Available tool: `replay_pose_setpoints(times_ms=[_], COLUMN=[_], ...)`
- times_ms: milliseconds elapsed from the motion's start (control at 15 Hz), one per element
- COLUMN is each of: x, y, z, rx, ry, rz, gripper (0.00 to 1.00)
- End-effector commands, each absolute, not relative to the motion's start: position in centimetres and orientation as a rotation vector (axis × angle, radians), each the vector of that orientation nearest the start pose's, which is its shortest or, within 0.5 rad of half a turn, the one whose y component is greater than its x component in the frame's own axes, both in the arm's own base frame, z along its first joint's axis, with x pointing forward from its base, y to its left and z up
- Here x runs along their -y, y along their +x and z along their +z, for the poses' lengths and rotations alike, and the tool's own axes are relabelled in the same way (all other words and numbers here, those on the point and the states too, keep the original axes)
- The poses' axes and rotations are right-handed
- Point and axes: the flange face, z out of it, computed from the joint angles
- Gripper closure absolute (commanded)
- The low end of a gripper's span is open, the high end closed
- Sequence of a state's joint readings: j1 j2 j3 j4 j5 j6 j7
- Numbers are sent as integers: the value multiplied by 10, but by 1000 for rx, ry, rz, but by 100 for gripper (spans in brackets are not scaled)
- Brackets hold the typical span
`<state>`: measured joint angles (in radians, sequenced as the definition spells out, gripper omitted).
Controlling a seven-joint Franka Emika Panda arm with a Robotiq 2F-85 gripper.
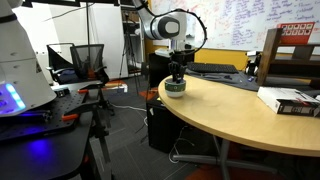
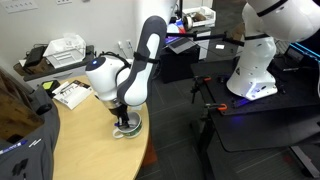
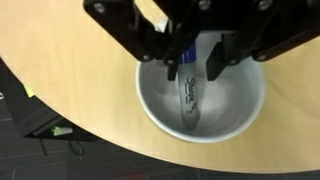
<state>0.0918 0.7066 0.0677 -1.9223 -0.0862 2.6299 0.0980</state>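
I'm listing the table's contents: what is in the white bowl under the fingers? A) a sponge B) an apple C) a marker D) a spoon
C: the wrist view shows a marker in the white bowl, its upper end between the fingers.

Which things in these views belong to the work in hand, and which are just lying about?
In hand:
- gripper, lowered into the white bowl
- white bowl, near the table edge
- marker, in the bowl, its upper end between the jaws

Lying about:
- flat box on the table
- office chair
- white robot on the black table
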Motion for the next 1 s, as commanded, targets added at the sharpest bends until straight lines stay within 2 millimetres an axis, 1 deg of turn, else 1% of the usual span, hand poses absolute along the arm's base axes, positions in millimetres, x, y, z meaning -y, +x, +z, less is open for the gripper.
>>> replay_pose_setpoints(times_ms=[0,200,267,333,400,533,600,667,733,933], x=[-98,-100,-101,-101,-101,-100,-100,-101,-101,-103], y=[618,620,621,622,622,623,623,621,619,614], z=[116,109,106,104,103,104,107,113,118,146], rx=[204,210,211,212,210,212,216,232,241,227], ry=[-3100,-3093,-3092,-3091,-3090,-3091,-3092,-3089,-3090,-3117], rz=[-19,-4,2,3,-3,-17,-29,-34,-37,-35], gripper=[58,54,55,66,80,95,98,94,94,94])
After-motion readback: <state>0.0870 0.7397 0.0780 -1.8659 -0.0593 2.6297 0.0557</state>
